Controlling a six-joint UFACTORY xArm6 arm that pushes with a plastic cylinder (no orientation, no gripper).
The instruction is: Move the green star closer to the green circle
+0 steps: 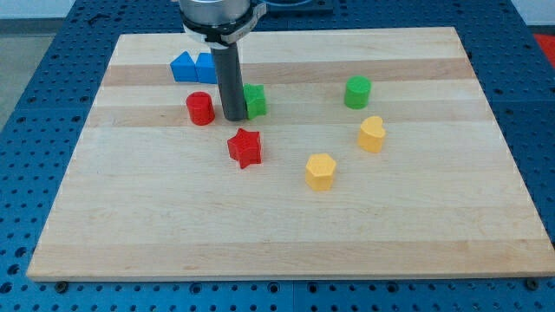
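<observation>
The green star (pixel 255 100) sits left of the board's centre, toward the view's top, partly hidden by my rod. My tip (pixel 234 117) rests on the board touching or almost touching the star's left side. The green circle (pixel 357 92), a short cylinder, stands to the view's right of the star, well apart from it. The red cylinder (pixel 200 108) is just to the left of my tip.
A red star (pixel 245 147) lies below my tip. Two blue blocks (pixel 193 68) sit side by side at the upper left, behind the rod. A yellow heart (pixel 372 134) and a yellow hexagon (pixel 320 171) lie at right of centre. The wooden board (pixel 286 234) rests on a blue perforated table.
</observation>
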